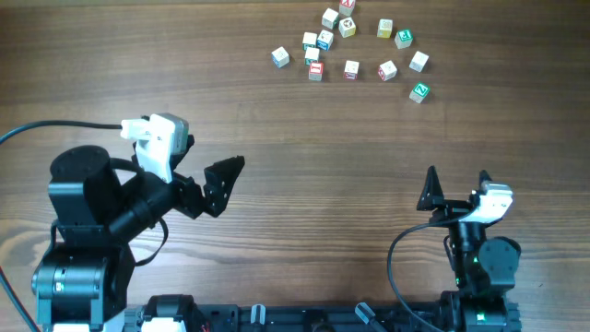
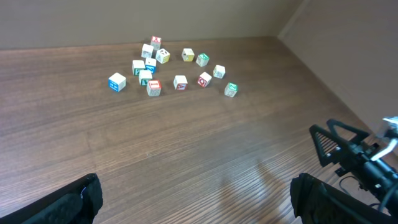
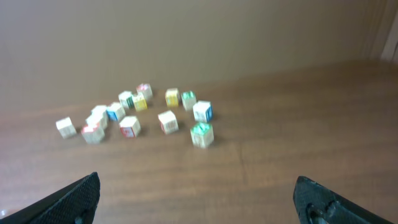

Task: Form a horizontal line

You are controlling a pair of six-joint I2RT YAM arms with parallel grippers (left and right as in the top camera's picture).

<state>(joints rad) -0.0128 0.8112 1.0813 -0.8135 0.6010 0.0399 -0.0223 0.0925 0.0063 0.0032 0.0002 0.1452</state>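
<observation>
Several small whitish letter cubes [image 1: 351, 69] lie loose at the far middle-right of the table. They also show in the left wrist view [image 2: 180, 82] and, blurred, in the right wrist view [image 3: 166, 121]. Three cubes stand close together in a row toward the group's left. My left gripper [image 1: 214, 187] is open and empty at the near left, far from the cubes; its jaws [image 2: 199, 199] frame bare wood. My right gripper [image 1: 457, 189] is open and empty at the near right; its jaws [image 3: 196, 199] also frame bare wood.
A green-marked cube [image 1: 419, 91] lies nearest my right gripper, at the right edge of the group. A blue-marked cube [image 1: 279, 57] lies at the group's left edge. The wooden table [image 1: 304, 166] spans the whole view. The right arm shows in the left wrist view [image 2: 357, 155].
</observation>
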